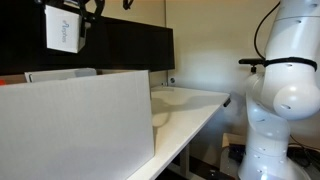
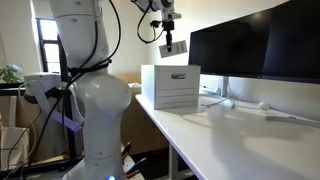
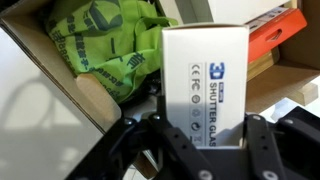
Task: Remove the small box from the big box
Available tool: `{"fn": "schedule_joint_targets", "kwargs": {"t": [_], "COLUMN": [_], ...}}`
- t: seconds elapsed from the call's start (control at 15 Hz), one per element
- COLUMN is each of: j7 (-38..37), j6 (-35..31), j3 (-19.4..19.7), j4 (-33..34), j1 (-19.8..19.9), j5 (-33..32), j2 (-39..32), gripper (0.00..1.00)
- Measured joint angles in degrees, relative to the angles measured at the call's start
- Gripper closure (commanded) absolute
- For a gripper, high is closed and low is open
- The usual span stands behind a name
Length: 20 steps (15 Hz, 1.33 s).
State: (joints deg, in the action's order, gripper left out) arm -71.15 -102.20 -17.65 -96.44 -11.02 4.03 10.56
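The small box [image 2: 172,46] is hanging in the air above the open top of the big box [image 2: 170,90], clear of it and not touching it. In this exterior view it is tilting slightly. The jaws are clamping the small box on two opposite sides; in the wrist view one dark finger [image 3: 165,142] is pressing on each side of it.

In the wrist view the small box [image 3: 205,75] is showing a white face with dark print and is filling the middle of the picture. Below it the big box is lying open. A crumpled green bag [image 3: 100,50] is resting inside against a brown inner wall [image 3: 97,100], and an orange-and-white carton [image 3: 278,28] is lying on the opposite side.

In an exterior view the small box [image 1: 62,30] is hanging high above the near wall [image 1: 75,125] of the big box. The big box is standing on the white worktop [image 2: 240,135], near its edge. Dark monitors [image 2: 260,45] are standing further along the worktop. The white arm [image 2: 90,95] is standing beside the worktop.
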Motion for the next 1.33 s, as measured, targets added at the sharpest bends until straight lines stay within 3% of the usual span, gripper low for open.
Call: {"fn": "schedule_joint_targets", "kwargs": {"t": [0.53,1.33], "j7": [0.4,7.1], "j6": [11.9,25.9], "j3": [2.9,10.9], "j4": [8.7,15.6], "j1": [0.2,2.8], "j5": [2.8,7.4], "j2": [-2.6,-1.0], "gripper": [0.69,0.69]}}
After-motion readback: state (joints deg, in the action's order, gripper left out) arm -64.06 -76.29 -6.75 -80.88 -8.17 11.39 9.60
